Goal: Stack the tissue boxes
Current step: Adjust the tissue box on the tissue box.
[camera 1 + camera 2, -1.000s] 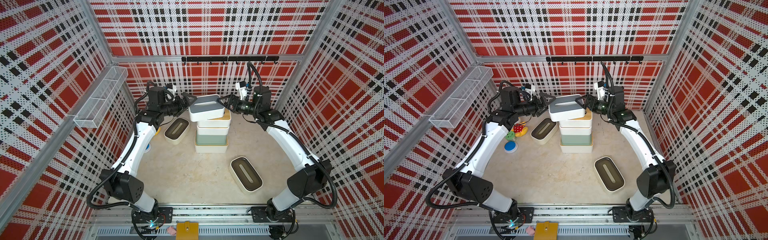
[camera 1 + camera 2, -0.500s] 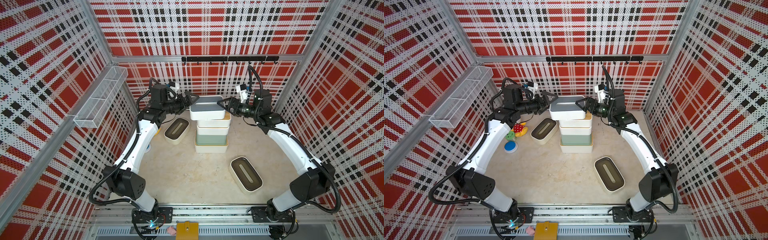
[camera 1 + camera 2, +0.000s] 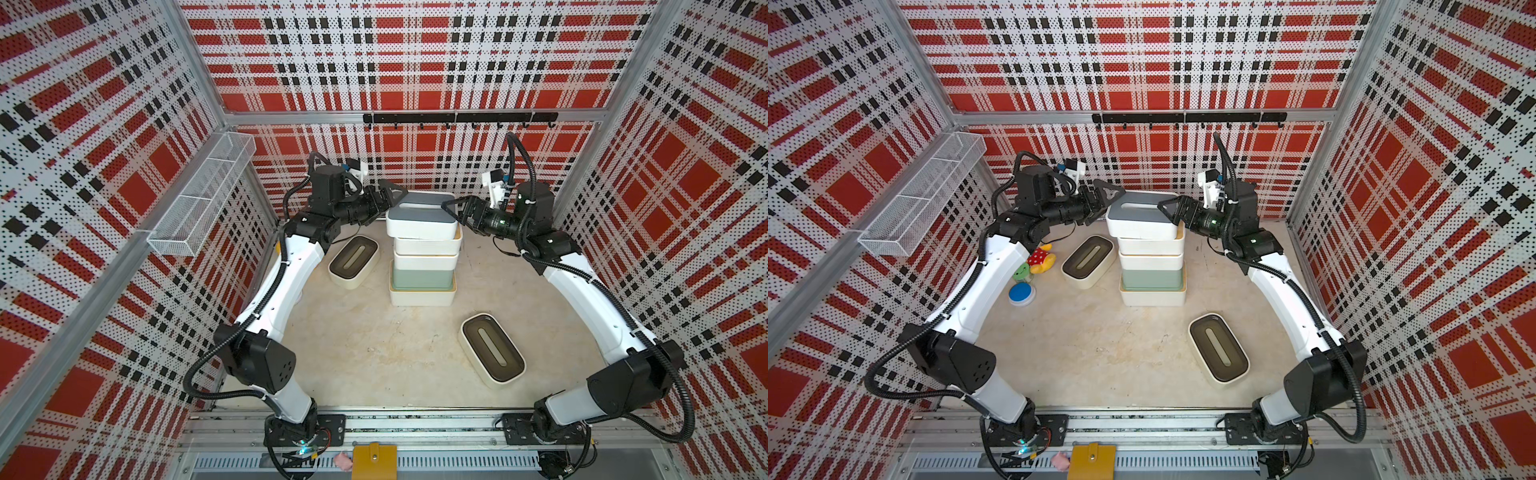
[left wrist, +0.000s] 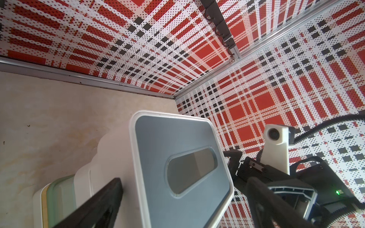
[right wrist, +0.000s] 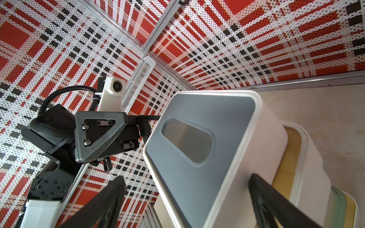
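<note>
A stack of several tissue boxes [image 3: 422, 266] stands at the back middle of the table in both top views. Its top box is white with a grey slotted lid [image 3: 422, 212] [image 3: 1140, 214] [image 4: 177, 167] [image 5: 197, 148] and overhangs slightly to the left. My left gripper [image 3: 392, 201] [image 3: 1111, 203] [image 4: 183, 183] is open astride its left end. At the right end, my right gripper [image 3: 453, 212] [image 3: 1169, 214] [image 5: 186, 178] is open too, with gaps beside the box. Two olive-lidded boxes lie loose, one left of the stack [image 3: 353, 262] and one front right [image 3: 492, 353].
A yellow-red plush toy [image 3: 1040, 259], a green disc [image 3: 1022, 273] and a blue disc [image 3: 1021, 293] lie by the left arm. A wire basket [image 3: 199, 208] hangs on the left wall. A black hook rail [image 3: 457, 118] runs along the back wall.
The grey-lidded box, askew a second ago, now lies level and squarer on the stack. Both grippers have stayed open at its ends, shifting only slightly.
</note>
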### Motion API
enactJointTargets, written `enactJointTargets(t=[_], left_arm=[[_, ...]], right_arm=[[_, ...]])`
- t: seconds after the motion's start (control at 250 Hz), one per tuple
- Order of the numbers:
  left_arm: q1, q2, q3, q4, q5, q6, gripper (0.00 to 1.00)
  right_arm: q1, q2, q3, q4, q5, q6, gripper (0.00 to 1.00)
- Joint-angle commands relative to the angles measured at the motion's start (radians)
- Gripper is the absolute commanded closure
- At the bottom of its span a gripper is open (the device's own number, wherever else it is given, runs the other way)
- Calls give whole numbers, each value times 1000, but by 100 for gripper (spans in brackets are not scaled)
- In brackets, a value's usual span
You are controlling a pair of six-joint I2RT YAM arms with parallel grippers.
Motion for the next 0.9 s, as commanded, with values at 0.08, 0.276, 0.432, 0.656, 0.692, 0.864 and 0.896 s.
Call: enactJointTargets(t=[0.08,0.276,0.432,0.656,0.692,0.864,0.896], left_arm=[[-55,23,49,16,60,3,0],[-69,12,49,-9,43,23,1],[-76,-3,38,-14,40,26,1],[-83,-20,24,-15,37,29,1],[-87,-22,24,-16,37,29,1],[-92,-36,15,-23,34,32,1],[-92,-39,13,-22,33,33,1]], right_arm=[[4,-16,3,42,-30,-4,0],[2,-16,6,43,-30,1,0],[1,-28,2,42,-28,3,0],[2,-48,-25,72,-39,33,0],[3,-48,-27,72,-41,35,0],[4,-64,-41,71,-32,34,0],[4,-64,-41,69,-30,34,0]])
